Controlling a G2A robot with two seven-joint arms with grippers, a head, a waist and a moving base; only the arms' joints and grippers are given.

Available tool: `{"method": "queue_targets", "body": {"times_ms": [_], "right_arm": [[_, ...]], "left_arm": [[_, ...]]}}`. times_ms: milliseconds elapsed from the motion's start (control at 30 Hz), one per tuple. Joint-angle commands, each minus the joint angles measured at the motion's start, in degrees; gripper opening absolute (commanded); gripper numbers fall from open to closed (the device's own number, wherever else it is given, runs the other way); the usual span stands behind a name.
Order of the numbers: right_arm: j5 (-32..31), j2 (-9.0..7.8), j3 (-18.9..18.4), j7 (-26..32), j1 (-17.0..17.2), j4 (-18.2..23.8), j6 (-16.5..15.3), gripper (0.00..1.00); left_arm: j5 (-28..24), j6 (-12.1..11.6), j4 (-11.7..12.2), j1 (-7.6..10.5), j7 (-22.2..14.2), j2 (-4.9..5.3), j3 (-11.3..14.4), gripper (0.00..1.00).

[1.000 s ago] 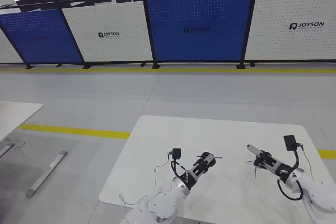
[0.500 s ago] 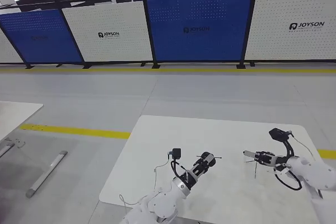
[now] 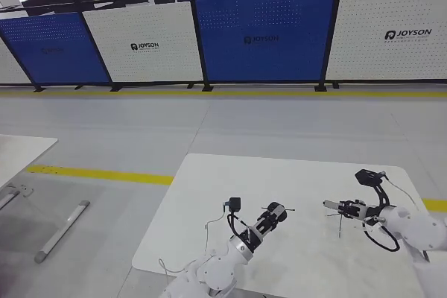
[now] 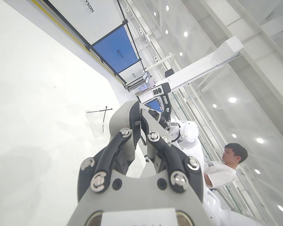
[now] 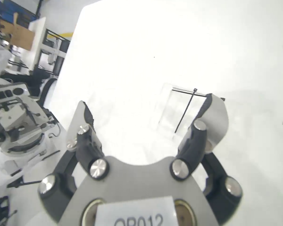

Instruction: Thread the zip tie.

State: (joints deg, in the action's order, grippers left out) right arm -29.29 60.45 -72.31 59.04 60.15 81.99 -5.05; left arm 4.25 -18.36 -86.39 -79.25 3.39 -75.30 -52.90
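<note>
With my right gripper [image 5: 147, 101] spread wide beside the crossed zip ties [image 5: 187, 105] and left gripper [image 4: 140, 121] pinched shut, I'd take one light, springy, slippery tie near its head.

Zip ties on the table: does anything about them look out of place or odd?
Slightly. The two black zip ties lie crossed on a clear plastic sheet, not side by side, so lifting only one may be awkward. Neither looks threaded. The right gripper, open, is near them.

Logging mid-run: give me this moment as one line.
right gripper open by crossed zip ties | left gripper shut | ties lie unthreaded on table
</note>
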Motion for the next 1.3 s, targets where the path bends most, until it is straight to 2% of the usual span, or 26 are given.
{"method": "queue_targets", "body": {"times_ms": [0,67,100,200,267,600,767,800,833,900,1267], "right_arm": [[-2.7,-0.41,0.1,4.7,-1.9,0.1,-2.6,1.00],[-5.3,-0.67,1.0,9.8,-3.8,-0.2,-3.7,1.00],[-5.4,-0.63,1.1,10.6,-5.3,-1.1,-2.5,1.00],[-5.5,-0.50,3.1,13.4,-7.9,-3.0,-6.1,1.00],[-6.1,-0.36,4.1,13.5,-9.3,-4.3,-6.6,1.00],[-5.9,-0.36,4.1,12.9,-8.9,-4.4,-6.5,1.00],[-1.7,-0.49,4.6,15.7,-9.0,-3.7,-10.6,1.00],[1.0,-0.40,5.1,17.8,-9.4,-3.7,-11.4,1.00],[2.5,-0.34,5.4,19.8,-10.2,-4.0,-11.3,1.00],[0.9,-0.19,7.1,20.6,-12.4,-4.6,-8.8,1.00],[2.3,-0.17,7.3,19.8,-11.7,-5.5,-8.7,1.00]], "left_arm": [[0.0,0.0,0.0,0.00,0.0,0.00,0.0,0.00],[0.0,0.0,0.0,0.00,0.0,0.00,0.0,0.00],[0.0,0.0,0.0,0.00,0.0,0.00,0.0,0.00],[0.0,0.0,0.0,0.00,0.0,0.00,0.0,0.00],[0.0,0.0,0.0,0.00,0.0,0.00,0.0,0.00],[0.0,0.0,0.0,0.00,0.0,0.00,0.0,0.00],[0.0,0.0,0.0,0.00,0.0,0.00,0.0,0.00],[0.0,0.0,0.0,0.00,0.0,0.00,0.0,0.00],[0.0,0.0,0.0,0.00,0.0,0.00,0.0,0.00],[0.0,0.0,0.0,0.00,0.0,0.00,0.0,0.00],[0.0,0.0,0.0,0.00,0.0,0.00,0.0,0.00]]}}
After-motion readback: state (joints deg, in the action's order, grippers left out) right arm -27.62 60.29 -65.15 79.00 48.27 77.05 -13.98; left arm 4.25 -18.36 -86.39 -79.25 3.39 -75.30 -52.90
